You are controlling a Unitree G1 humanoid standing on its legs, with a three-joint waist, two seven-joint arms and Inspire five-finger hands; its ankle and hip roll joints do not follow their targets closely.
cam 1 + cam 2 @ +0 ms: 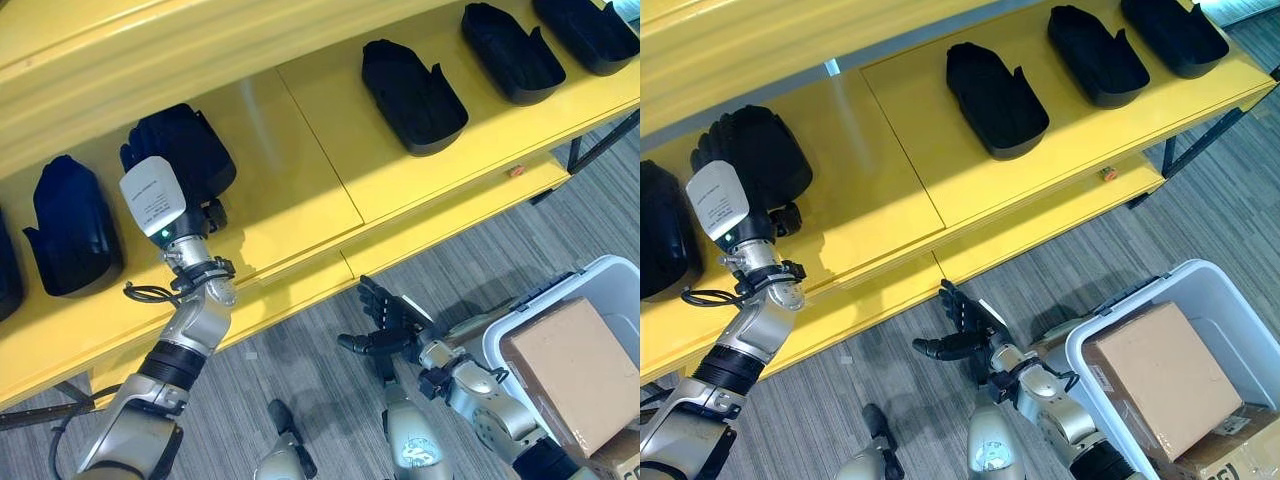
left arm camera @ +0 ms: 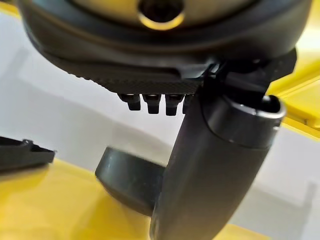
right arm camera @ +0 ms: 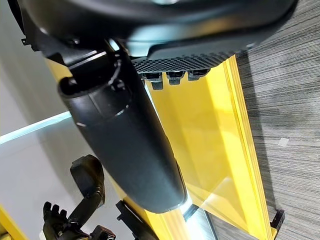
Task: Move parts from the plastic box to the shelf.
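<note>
The left hand [image 1: 168, 150] is up on the yellow shelf [image 1: 300, 180], laid over a black moulded part [image 1: 195, 150] that sits on the shelf board; its fingers lie behind the hand's back and the part's bulk, and its wrist view shows the thumb [image 2: 210, 175] straight with the part's rim just past it, so the fingers are open, not closed on the part. The right hand [image 1: 965, 325] hangs low over the grey floor in front of the shelf edge, fingers spread and relaxed, holding nothing. To the left of the part under the hand another black part [image 1: 70, 230] rests on the shelf, and further right three more [image 1: 413, 95] stand in a row — all apart from one another. At the robot's right is the white plastic box [image 1: 1110, 350], with a brown cardboard carton [image 1: 1155, 375] lying in it; no black part shows inside. This reads as the placing step — the part is down on the shelf. Next, probably, the left hand must draw back without dragging the part, then turn toward the box.
</note>
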